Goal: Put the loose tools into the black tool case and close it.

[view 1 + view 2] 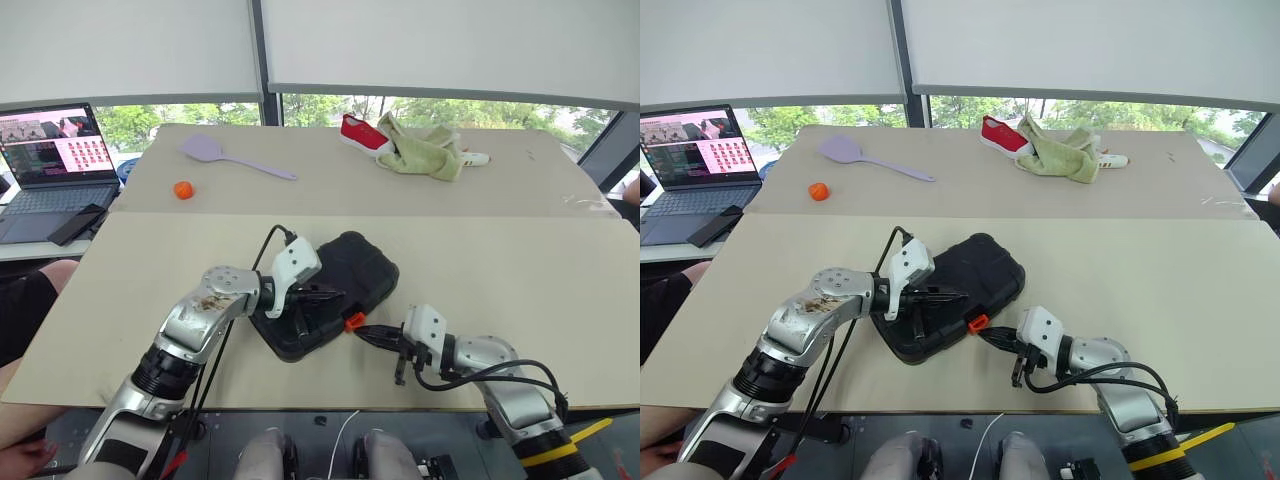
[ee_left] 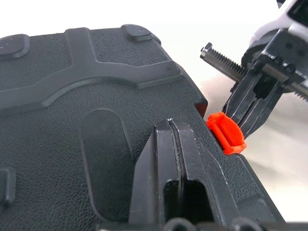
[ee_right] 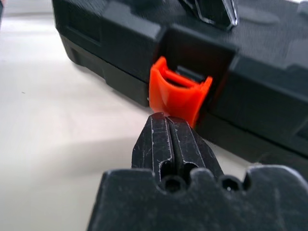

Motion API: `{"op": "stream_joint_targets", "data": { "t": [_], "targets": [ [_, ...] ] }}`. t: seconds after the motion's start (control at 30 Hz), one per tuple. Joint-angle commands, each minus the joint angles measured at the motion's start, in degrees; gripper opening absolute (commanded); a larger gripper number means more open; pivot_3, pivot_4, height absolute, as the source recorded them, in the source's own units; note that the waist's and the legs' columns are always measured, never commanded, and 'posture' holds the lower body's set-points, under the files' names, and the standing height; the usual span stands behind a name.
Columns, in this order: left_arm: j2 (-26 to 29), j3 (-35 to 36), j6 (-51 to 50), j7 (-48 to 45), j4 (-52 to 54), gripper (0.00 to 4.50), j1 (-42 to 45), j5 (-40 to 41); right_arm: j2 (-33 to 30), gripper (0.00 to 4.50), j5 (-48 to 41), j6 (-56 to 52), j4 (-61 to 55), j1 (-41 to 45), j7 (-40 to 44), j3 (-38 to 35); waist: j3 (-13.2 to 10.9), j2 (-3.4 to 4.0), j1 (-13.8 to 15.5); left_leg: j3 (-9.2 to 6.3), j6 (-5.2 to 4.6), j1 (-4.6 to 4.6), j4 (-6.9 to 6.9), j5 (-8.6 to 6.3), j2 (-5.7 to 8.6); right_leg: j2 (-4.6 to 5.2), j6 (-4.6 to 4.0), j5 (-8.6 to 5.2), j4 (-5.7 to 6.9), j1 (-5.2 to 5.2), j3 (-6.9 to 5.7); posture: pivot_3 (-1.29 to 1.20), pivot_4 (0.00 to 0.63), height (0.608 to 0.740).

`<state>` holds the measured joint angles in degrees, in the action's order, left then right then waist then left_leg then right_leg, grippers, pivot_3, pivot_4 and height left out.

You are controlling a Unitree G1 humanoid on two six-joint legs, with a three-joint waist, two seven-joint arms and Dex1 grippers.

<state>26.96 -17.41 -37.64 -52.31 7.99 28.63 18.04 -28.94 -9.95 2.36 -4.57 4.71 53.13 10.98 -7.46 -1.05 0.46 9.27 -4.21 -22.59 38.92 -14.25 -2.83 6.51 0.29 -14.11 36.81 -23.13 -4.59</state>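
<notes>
Orange latch [image 3: 179, 96] is what's left: black tool case [image 1: 335, 290], lower centre on the table [image 1: 500, 260], lid down. Left gripper [image 2: 175, 159] jaws pressed together on the lid, right gripper [image 3: 172, 142] jaws shut at the latch. Next, push it home.

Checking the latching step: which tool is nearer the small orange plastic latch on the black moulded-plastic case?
Right. The right tool, shut, has its tips at the orange latch; the left tool, shut, rests on the case lid, back from it.
</notes>
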Motion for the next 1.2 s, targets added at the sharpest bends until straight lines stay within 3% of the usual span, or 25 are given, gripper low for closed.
{"op": "stream_joint_targets", "data": {
  "t": [0.03, 0.57, 0.83, 0.97, 1.2],
  "targets": [
    [1.0, -2.7, -4.4, 0.5, -4.5, 0.00, -3.6, -1.6, 2.0, 0.06, 0.1, 4.2, -0.5, 2.2, -2.1, -1.0, 0.0, 0.01, -0.2, 0.00, 0.00, 0.02, 0.00, 0.00, 0.00, 0.00, 0.00, 0.00, 0.00, 0.01, 0.01, 0.00, 0.150, 0.740],
    [-0.2, -2.5, -8.4, 2.3, -7.5, 0.00, -2.8, -1.9, 5.4, 0.06, -3.5, 5.6, 0.7, 6.7, -1.8, -3.8, 0.0, 0.01, -1.2, 0.02, 0.31, 0.18, -0.08, -0.12, -0.03, -0.02, -0.06, 0.03, 0.05, 0.01, 0.25, 0.00, 0.150, 0.740],
    [-0.6, -2.3, -8.8, 2.3, -8.3, 0.00, -2.4, -1.7, 5.1, 0.06, -0.6, 5.4, 3.2, 7.2, -2.4, -2.7, 0.1, 0.15, -0.8, -0.01, 0.42, 0.49, -0.19, -0.29, 0.01, 0.01, -0.08, -0.01, -0.07, 0.00, 0.45, 0.00, 0.150, 0.740],
    [-0.7, -2.3, -8.8, 2.1, -8.6, 0.00, -2.2, -1.9, 2.9, 0.06, -0.2, 1.6, 1.8, 5.9, -0.7, -1.7, 0.3, 0.22, -0.7, 0.00, 0.41, 0.50, -0.19, -0.31, 0.01, 0.04, -0.08, 0.00, -0.08, 0.03, 0.53, 0.00, 0.150, 0.740],
    [-0.2, -2.2, -8.1, 1.7, -8.8, 0.00, -2.4, -2.1, 0.2, 0.06, -4.2, 1.6, -1.3, 3.0, -0.7, -6.3, 0.4, 0.22, -0.4, -0.02, 0.41, 0.51, -0.24, -0.34, 0.00, 0.19, -0.10, -0.02, -0.15, 0.02, 0.63, 0.00, 0.150, 0.740]
  ]
}}
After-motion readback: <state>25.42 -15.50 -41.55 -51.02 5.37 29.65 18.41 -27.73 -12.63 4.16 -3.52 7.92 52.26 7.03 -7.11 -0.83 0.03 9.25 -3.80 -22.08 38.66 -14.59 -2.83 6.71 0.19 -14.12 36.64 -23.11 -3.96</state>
